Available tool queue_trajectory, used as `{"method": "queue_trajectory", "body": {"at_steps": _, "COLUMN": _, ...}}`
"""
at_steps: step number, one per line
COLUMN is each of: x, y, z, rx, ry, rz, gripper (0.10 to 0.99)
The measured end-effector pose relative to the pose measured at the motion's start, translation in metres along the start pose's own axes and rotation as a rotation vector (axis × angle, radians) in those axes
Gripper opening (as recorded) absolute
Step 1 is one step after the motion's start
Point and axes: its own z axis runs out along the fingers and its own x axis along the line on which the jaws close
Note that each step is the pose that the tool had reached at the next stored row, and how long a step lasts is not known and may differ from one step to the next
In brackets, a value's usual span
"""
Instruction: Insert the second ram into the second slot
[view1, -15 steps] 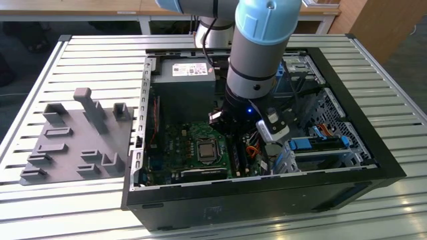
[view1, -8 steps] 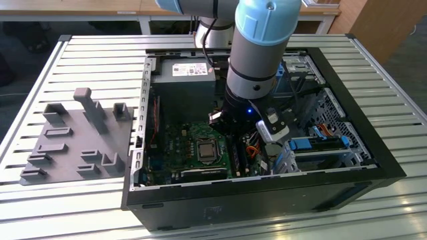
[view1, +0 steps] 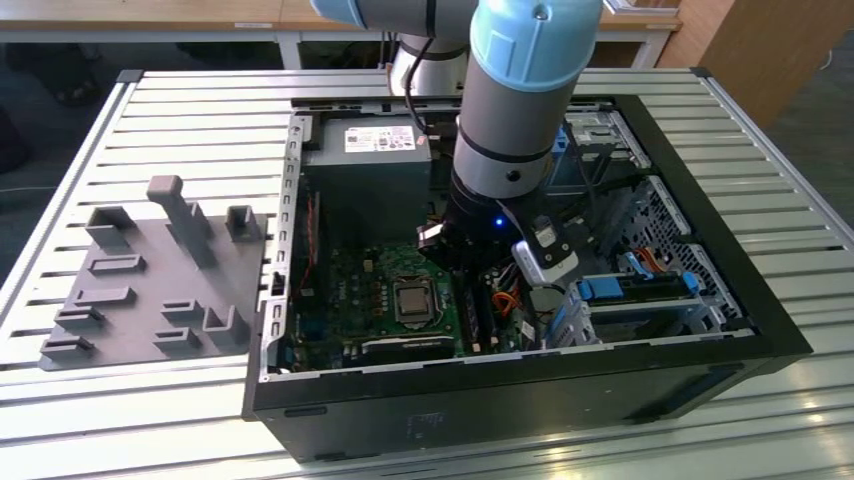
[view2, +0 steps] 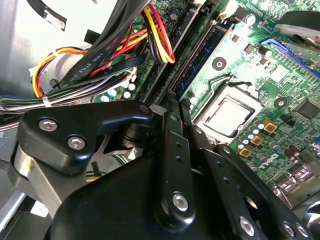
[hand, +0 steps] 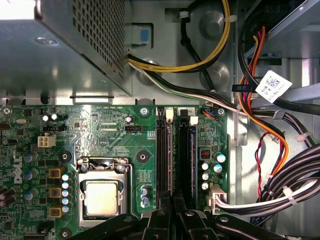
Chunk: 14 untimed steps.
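Note:
My gripper (view1: 467, 275) is deep inside the open computer case, low over the green motherboard (view1: 350, 300). In both wrist views its dark fingers (hand: 156, 220) stand pressed close together at the near end of the two long memory slots. The second ram (view2: 210, 50), a thin blue board, runs straight out from beside the fingertips along a black slot (view2: 192, 57). It appears edge-on as a narrow strip (hand: 172, 160) in the first wrist view, in line with the seam between the fingers. The gripper (hand: 172, 207) (view2: 172, 107) is shut on nothing.
Another blue stick (hand: 185, 160) sits in the neighbouring slot. The processor socket (hand: 102, 195) lies beside the slots. Bundled cables (hand: 260, 125) hang close on the other side. The power supply (view1: 367, 170) and drive cage (view1: 641, 290) crowd the case. A grey fixture plate (view1: 147, 290) lies outside.

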Motion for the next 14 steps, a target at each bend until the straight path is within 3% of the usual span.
{"method": "queue_trajectory", "body": {"at_steps": 4, "x": 0.0000, "y": 0.0000, "z": 0.0001, "rx": 0.000, "ry": 0.0000, "rz": 0.000, "gripper": 0.137}}
{"method": "queue_trajectory", "body": {"at_steps": 6, "x": 0.0000, "y": 0.0000, "z": 0.0001, "rx": 0.000, "ry": 0.0000, "rz": 0.000, "gripper": 0.208}}
{"method": "queue_trajectory", "body": {"at_steps": 14, "x": 0.0000, "y": 0.0001, "z": 0.0000, "rx": 0.000, "ry": -0.0001, "rz": 0.000, "gripper": 0.208}}
